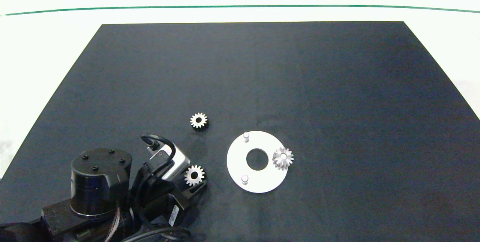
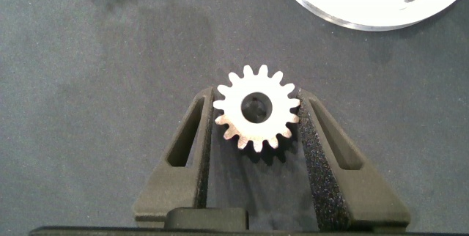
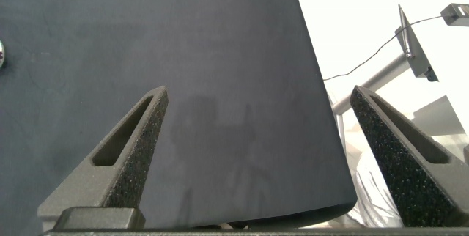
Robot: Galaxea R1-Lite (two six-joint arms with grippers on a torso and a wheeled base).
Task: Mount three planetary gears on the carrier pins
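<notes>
Dark matting covers the worktop (image 1: 262, 77). On it lies a white disc (image 1: 236, 167) with one gear (image 1: 282, 158) on a pin, two carrier pins (image 1: 246, 136) bare. Left gripper (image 2: 256, 130) fingers pinch a second gear (image 2: 256, 113) beside the disc; a third gear (image 1: 198, 120) lies apart. Right gripper (image 3: 260, 130) fingers are spread

Left arm (image 1: 101, 185): black cylindrical joint showing four screw heads, silver camera block, looping black cable; tool fingers (image 2: 183, 148) (dark grey, foam-lined) tapering.
</notes>
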